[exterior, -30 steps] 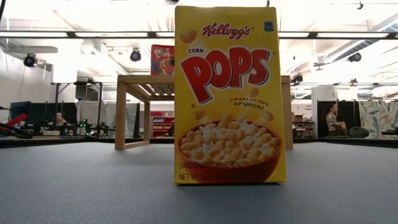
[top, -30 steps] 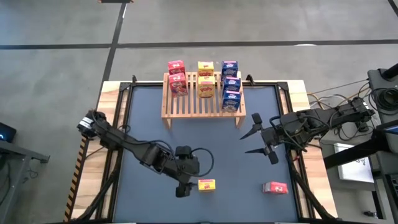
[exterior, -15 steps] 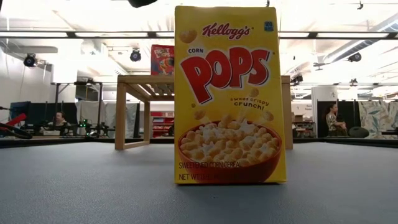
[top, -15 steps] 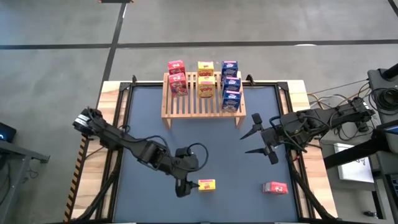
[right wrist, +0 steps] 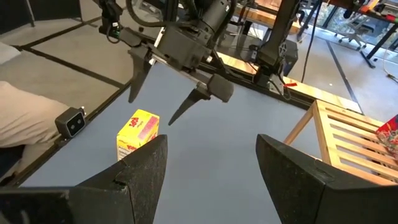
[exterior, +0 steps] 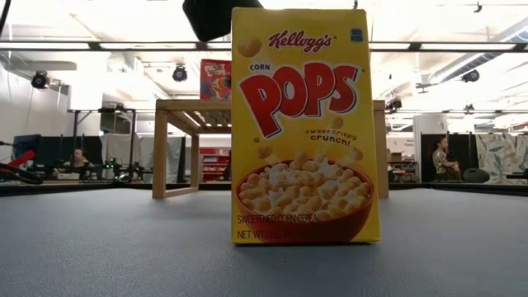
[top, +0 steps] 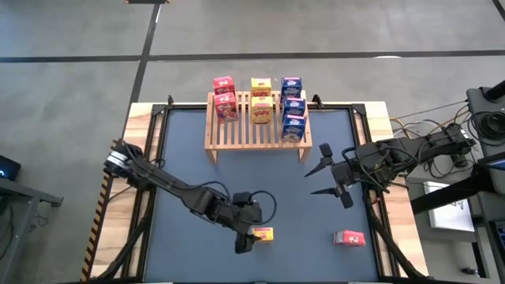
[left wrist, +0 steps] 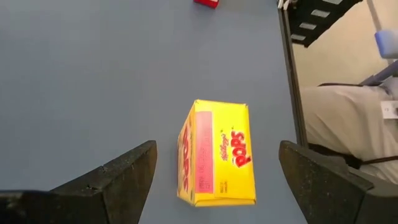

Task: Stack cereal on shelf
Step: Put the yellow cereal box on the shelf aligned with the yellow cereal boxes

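- Shifted rightward along the near edge over the last second: left gripper [top: 246, 239] now just partly over the yellow Corn Pops box [top: 263, 233], where earlier it hung just left of it; right gripper [top: 330, 181] unmoved.
- Spread wide and empty, left gripper's fingers [left wrist: 118, 180] straddling the yellow Corn Pops box in the wrist view, clear table showing on both sides of it.
- Standing upright at the near centre of the dark table [top: 189, 150], box face turned toward the low camera; not yet touched.
- Also left on the table: red cereal box [top: 348, 238], lying at the near right, well apart from the yellow one.
- Already on the wooden slatted shelf [top: 256, 134] at the far centre: two red, two yellow and three blue boxes in three columns.
- Parked over the right side of the table, right gripper open and holding nothing.
- Risk of toppling: upright, light box, easily knocked over by one fingertip arriving before the other during descent.
- Risk of a skewed grip: fingers not squared to the box sides, so closing could twist it or squeeze it out.
- Risk of crushing thin card with too hard a close.
- Risk at the shelf: carried box brushing the boxes already standing in the yellow column and pushing them over.
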